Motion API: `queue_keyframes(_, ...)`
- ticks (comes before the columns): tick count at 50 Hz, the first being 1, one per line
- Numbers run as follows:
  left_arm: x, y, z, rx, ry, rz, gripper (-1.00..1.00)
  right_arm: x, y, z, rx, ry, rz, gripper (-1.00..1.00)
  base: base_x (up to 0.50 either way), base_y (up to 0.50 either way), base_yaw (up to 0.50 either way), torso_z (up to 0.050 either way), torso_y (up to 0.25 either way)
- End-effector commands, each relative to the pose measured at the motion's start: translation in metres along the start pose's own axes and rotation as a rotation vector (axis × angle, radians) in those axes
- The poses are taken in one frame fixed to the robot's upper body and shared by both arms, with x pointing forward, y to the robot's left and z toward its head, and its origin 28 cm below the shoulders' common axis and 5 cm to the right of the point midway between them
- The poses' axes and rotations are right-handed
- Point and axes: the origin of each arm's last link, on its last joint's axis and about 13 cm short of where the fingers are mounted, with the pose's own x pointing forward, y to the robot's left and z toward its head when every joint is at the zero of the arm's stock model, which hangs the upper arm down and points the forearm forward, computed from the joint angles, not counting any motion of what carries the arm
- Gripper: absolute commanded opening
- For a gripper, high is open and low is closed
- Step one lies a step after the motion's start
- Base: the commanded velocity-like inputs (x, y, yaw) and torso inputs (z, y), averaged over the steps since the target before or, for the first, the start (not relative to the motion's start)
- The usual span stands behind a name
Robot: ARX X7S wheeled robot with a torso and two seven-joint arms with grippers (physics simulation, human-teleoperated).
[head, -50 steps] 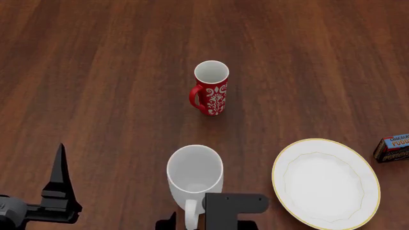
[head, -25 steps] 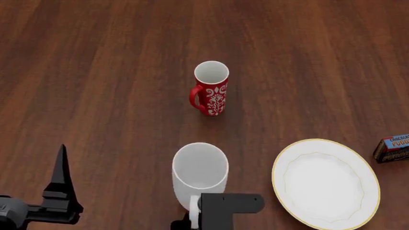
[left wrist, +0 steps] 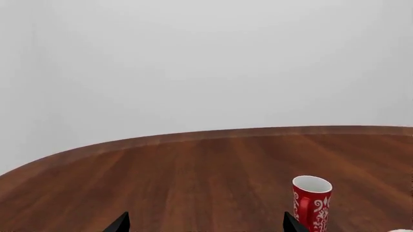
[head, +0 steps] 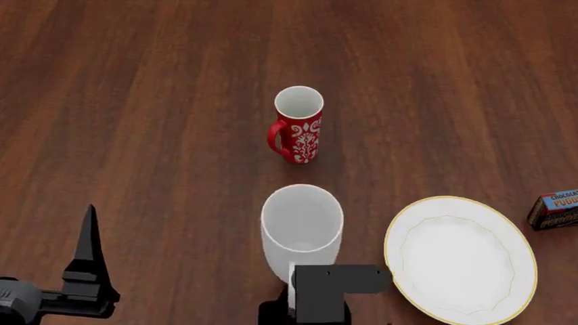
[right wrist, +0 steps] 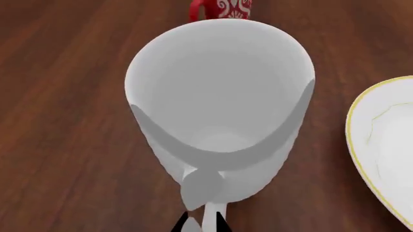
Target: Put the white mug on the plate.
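Observation:
The white mug [head: 302, 223] is upright and held off the table, left of the plate [head: 461, 258]. My right gripper [head: 294, 284] is shut on its loop handle; in the right wrist view the gripper [right wrist: 204, 223] pinches the thin handle below the mug [right wrist: 219, 101], and the plate's gold rim [right wrist: 380, 145] shows beside it. My left gripper [head: 89, 233] is at the lower left, open and empty; in the left wrist view the gripper [left wrist: 203, 224] shows only two spread fingertips.
A red mug with white ornament [head: 298, 125] stands upright beyond the white mug; it also shows in the left wrist view [left wrist: 312, 202]. A small chocolate pudding box [head: 553, 208] lies at the right edge. The wooden table [head: 135, 101] spreads all around.
The white mug, held by my right gripper, has risen and moved right and away from me, toward the plate. The left arm has barely moved.

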Motion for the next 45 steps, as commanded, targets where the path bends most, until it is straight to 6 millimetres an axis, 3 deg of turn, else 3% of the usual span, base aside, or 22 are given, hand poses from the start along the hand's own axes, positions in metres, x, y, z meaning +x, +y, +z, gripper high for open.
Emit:
queue_keyframes(1,-0.001,0.0,0.0,-0.002,-0.003,-0.002,1.0,-0.018,-0.011,0.029,-0.064,-0.12,-0.064,-1.0,0.0,0.0,0.0,0.0,0.0)
queue_keyframes(11,-0.001,-0.002,0.003,0.0,-0.007,-0.008,1.0,-0.028,-0.028,0.051,-0.056,-0.203,-0.156,-1.0,0.0,0.0,0.0,0.0,0.0)
queue_keyframes(22,0.001,-0.004,0.004,0.005,-0.008,-0.014,1.0,-0.031,-0.051,0.061,0.009,-0.248,-0.269,-1.0,0.0,0.0,0.0,0.0,0.0)
queue_keyframes(45,0.003,-0.006,0.005,0.011,-0.005,-0.02,1.0,-0.013,-0.081,0.058,0.074,-0.229,-0.405,-1.0,0.0,0.0,0.0,0.0,0.0)
